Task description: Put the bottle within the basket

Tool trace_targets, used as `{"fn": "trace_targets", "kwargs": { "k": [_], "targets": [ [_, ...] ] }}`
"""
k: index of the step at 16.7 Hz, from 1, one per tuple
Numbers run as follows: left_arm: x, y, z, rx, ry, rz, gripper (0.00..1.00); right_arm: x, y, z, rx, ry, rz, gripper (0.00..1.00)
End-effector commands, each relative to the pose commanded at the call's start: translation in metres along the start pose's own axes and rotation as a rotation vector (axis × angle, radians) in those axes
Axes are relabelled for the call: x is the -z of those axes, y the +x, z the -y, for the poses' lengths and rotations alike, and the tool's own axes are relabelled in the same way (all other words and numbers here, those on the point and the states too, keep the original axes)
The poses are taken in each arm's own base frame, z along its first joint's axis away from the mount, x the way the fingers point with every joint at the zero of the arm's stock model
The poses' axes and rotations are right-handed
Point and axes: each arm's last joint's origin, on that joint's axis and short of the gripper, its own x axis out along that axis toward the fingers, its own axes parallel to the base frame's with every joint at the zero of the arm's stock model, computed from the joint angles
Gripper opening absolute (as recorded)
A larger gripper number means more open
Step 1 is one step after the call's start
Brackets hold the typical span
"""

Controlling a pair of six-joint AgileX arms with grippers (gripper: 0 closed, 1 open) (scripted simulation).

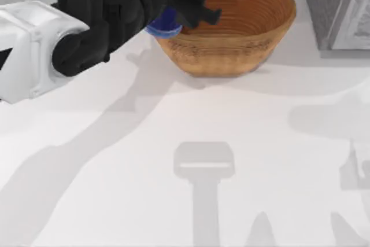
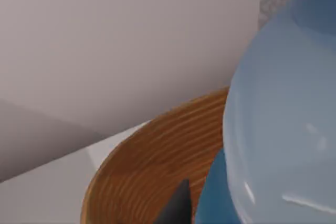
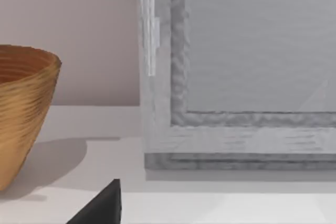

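Observation:
My left gripper [image 1: 193, 1] hangs over the left rim of the brown woven basket [image 1: 243, 27] at the back of the table. It is shut on the bottle [image 1: 163, 28], whose blue part sticks out under the black fingers. In the left wrist view the pale blue bottle [image 2: 283, 119] looms close, with the basket's ribbed inside [image 2: 147, 166] below it. The bottle is held above the basket's edge and rests on nothing. A dark edge of my right gripper [image 3: 100, 208] sits low over the table, to the right of the basket [image 3: 21, 114].
A grey framed block [image 1: 338, 7] stands at the back right, close to the basket; it also rises as a wall [image 3: 236, 77] in the right wrist view. The white table [image 1: 173, 143] stretches forward, crossed by arm shadows.

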Motion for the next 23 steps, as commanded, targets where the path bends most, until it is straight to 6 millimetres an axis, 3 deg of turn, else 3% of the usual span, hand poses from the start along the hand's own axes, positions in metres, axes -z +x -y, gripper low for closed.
{"fn": "trace_targets", "kwargs": {
  "k": [4,9,18,23],
  "targets": [
    [-0.043,0.052,0.042,-0.192,-0.072,0.045,0.00,0.000,0.000,0.000,0.000,0.000,0.000,1.00],
    [-0.062,0.089,0.070,-0.348,-0.174,0.083,0.00,0.000,0.000,0.000,0.000,0.000,0.000,1.00],
    [-0.066,0.098,0.069,-0.373,-0.204,0.104,0.00,0.000,0.000,0.000,0.000,0.000,0.000,1.00],
    [-0.035,0.144,0.066,-0.370,-0.187,0.072,0.00,0.000,0.000,0.000,0.000,0.000,0.000,1.00]
  ]
}}
